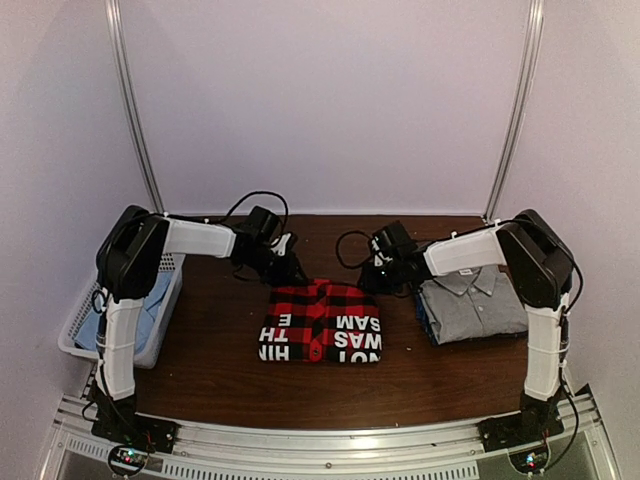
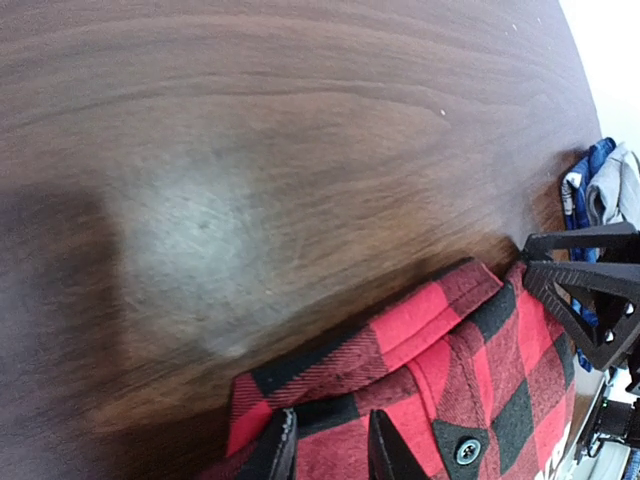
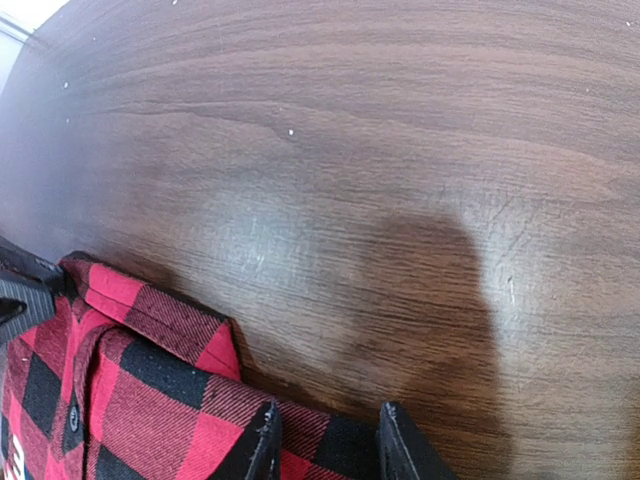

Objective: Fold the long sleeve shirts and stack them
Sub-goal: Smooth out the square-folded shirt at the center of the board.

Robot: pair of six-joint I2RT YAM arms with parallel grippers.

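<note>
We are finding the flannel (image 1: 322, 320) folded mid worktop (image 1: 220, 370), the grey shirt (image 1: 475, 305) folded at right; stacking is waiting. Both the left tool (image 2: 328, 440) and right tool (image 3: 325, 440) are straddling the flannel's far edge, part open; any grip we cannot tell

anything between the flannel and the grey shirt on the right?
Nothing on the table: bare wood separates the flannel from the grey shirt. Only the right gripper hangs at the gap's far end.
</note>
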